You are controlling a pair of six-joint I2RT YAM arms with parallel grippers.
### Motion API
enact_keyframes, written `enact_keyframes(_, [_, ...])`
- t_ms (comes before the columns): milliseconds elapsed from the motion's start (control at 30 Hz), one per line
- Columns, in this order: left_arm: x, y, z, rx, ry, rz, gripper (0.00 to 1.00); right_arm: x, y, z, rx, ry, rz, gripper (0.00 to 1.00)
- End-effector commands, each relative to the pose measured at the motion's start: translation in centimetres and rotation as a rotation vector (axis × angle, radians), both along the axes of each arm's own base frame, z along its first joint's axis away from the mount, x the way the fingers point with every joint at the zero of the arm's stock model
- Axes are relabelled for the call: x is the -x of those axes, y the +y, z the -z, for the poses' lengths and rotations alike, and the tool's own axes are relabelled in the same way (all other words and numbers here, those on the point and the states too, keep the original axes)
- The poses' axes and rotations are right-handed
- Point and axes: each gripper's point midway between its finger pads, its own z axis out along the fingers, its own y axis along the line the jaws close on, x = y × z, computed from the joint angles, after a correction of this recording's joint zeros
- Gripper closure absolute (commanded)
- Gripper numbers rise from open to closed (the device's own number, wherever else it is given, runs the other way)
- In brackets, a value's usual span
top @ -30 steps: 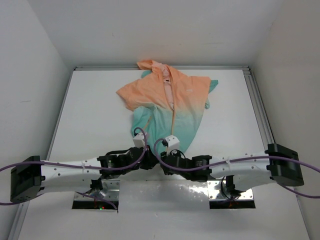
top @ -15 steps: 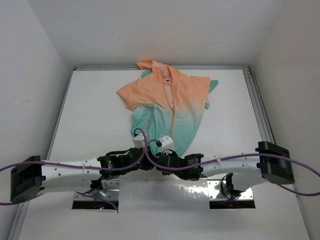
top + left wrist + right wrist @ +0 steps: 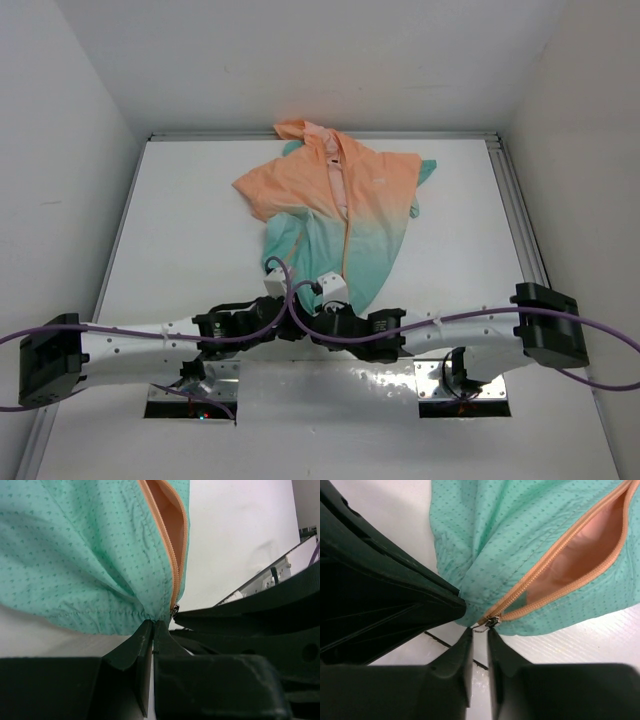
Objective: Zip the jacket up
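While the jacket [image 3: 335, 200] lies spread flat on the white table [image 3: 190, 230], hood toward the far wall and teal hem toward the arm bases, both grippers meet at the hem's bottom edge.

Left gripper [image 3: 152, 625]: fingers pressed together, pinching a gathered bit of teal hem just beside the lower end of the orange zipper [image 3: 167, 545].

Right gripper [image 3: 480, 632]: fingers nearly together with a narrow gap between them, tips at the metal slider [image 3: 492, 621] at the base of the zipper. Cannot tell whether the pull tab is clamped.

Above the slider the zipper tapes stand apart, and peach lining shows between them.
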Motion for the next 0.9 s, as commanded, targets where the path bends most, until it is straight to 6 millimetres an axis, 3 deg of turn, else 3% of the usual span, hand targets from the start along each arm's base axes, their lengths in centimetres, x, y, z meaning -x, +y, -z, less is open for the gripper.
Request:
enact_keyframes(0, [0.5,-0.7,-1.0,0.055,0.004,0.027,1.00,-1.1,0.9,-2.2,-0.044,-0.059,0.042,0.86])
enact_keyframes(133, [0.4,-0.6,-0.9,0.050,0.004,0.022,1.00,-0.9,0.7,-2.7,-0.049,-0.072,0.047,0.95])
enact_keyframes(367, [0.4,-0.4,-0.7,0.035,0.003,0.021,1.00,-0.7,0.4,-3.6,-0.066,-0.092,0.047,0.98])
enact_keyframes(400, [0.4,-0.4,-0.7,0.035,0.003,0.020,1.00,-0.5,0.5,-3.6,-0.069,-0.083,0.035,0.96])
enact_keyframes(467, [0.5,-0.6,-0.9,0.049,0.002,0.024,1.00,0.1,1.1,-3.3,-0.079,-0.079,-0.017,0.78])
enact_keyframes(533, [0.4,-0.9,-1.4,0.059,-0.002,0.030,1.00,1.7,2.3,-3.0,-0.108,-0.054,-0.107,0.71])
enact_keyframes(700, [0.0,-1.0,-2.0,0.047,-0.013,0.016,1.00,2.4,1.4,-3.0,0.055,-0.108,-0.125,0.62])
enact_keyframes(867, [-0.1,-1.2,-2.9,0.073,-0.018,0.013,1.00,1.9,0.8,-2.8,0.091,-0.141,-0.063,0.63])
